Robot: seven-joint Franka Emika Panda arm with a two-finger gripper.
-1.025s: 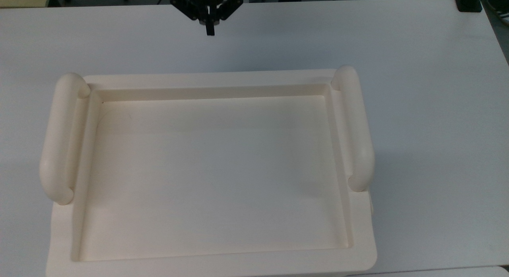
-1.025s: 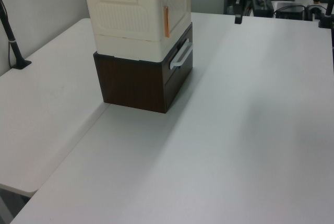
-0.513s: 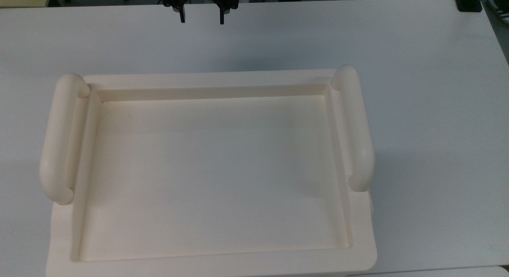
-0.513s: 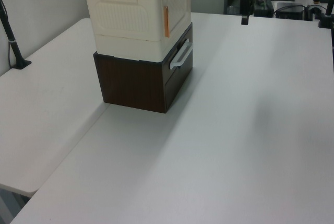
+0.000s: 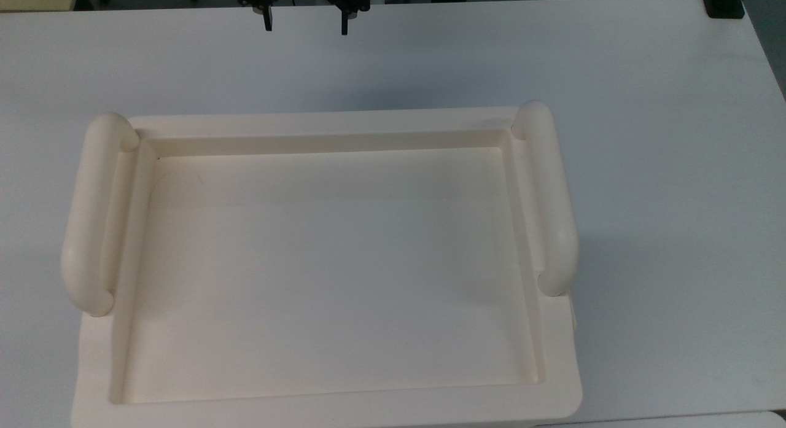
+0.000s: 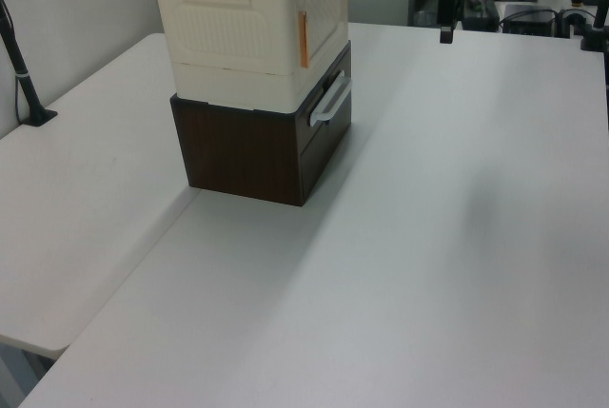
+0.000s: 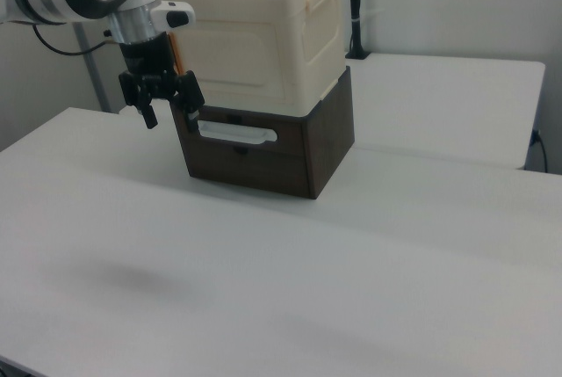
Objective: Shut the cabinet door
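The cream cabinet (image 5: 331, 409) fills the top view with its recessed tray top and two tube handles. In the left view the cabinet (image 6: 228, 37) stands on a dark box, and the cabinet door (image 6: 324, 4) lies flush with the side that carries an orange strip. In the right view the cabinet door (image 7: 237, 56) also sits flat against the cabinet (image 7: 316, 34). My gripper (image 5: 305, 26) hovers open past the cabinet's far edge at the top view's top, holding nothing. In the right view the gripper (image 7: 170, 118) hangs just in front of the door side, and the gripper (image 6: 444, 32) is well apart from the cabinet in the left view.
A dark brown drawer box (image 6: 247, 156) with a silver handle (image 6: 328, 104) carries the cabinet. The white table (image 6: 428, 265) spreads wide toward the left view's right and bottom. A black post (image 6: 24, 75) stands at the left view's left edge.
The gripper's fingers were together one second ago and have spread apart. The gripper has also drawn back toward the top view's top edge. The cabinet has not moved.
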